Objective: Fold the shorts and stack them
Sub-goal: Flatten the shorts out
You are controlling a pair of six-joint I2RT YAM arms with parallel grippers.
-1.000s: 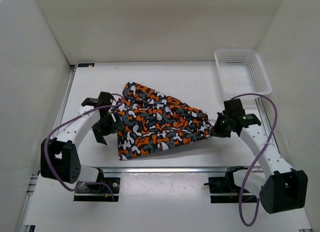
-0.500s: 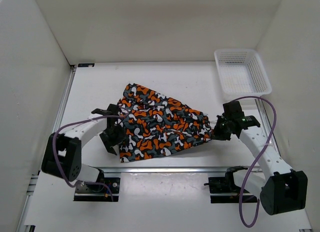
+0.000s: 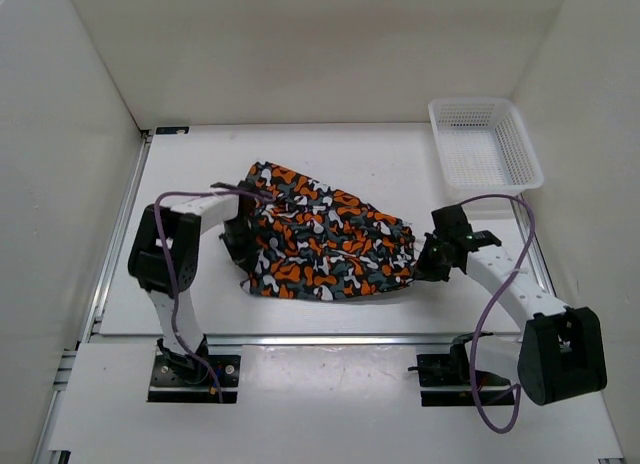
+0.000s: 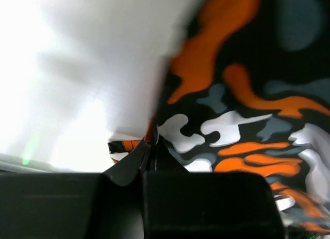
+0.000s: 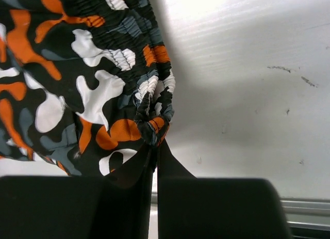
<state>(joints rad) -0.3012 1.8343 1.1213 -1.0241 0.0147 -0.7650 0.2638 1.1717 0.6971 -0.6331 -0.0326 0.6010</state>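
Note:
The shorts (image 3: 325,244), printed in orange, black, grey and white blotches, lie spread across the middle of the table. My left gripper (image 3: 243,246) is shut on their left edge; in the left wrist view a thin fold of the shorts (image 4: 242,110) is pinched at the tips of the left gripper (image 4: 151,142). My right gripper (image 3: 424,262) is shut on the gathered waistband at the right edge of the cloth. In the right wrist view the bunched elastic of the shorts (image 5: 93,79) sits between the tips of the right gripper (image 5: 155,141).
A white mesh basket (image 3: 484,144) stands at the back right corner. White walls close in the table on the left, back and right. A metal rail (image 3: 330,337) runs along the near edge in front of the arm bases.
My left gripper has moved in onto the left edge of the shorts and gone from open to shut on it. The cloth's left side has bunched inward. The right gripper has kept its grip.

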